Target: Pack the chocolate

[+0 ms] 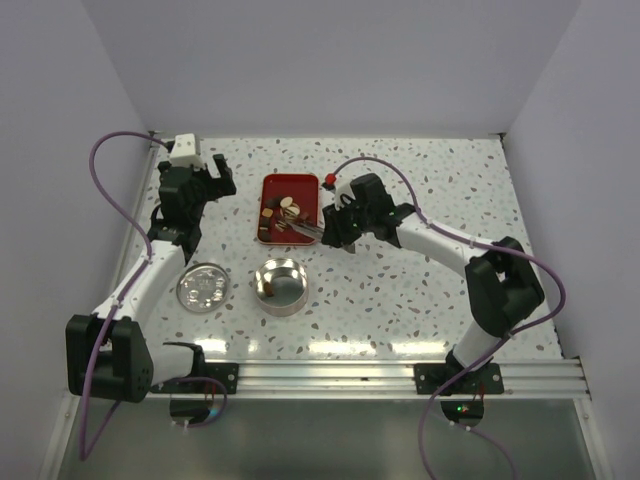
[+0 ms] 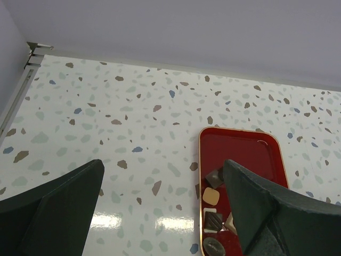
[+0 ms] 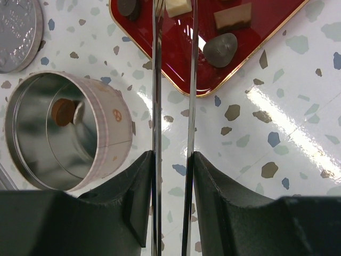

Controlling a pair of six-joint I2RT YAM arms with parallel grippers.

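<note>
The chocolate lies as several small dark and cream pieces in a red tray. One brown round piece sits inside the open silver tin. My right gripper is shut on metal tongs, whose two blades reach over the tray's near edge. A cream piece shows between the blades at the top of the right wrist view; the tips are out of view. My left gripper hangs open over bare table just left of the tray, holding nothing.
The tin's embossed lid lies flat to the left of the tin. White walls close off the speckled table at the back and sides. A small red cap on my right gripper shows by the tray's right corner.
</note>
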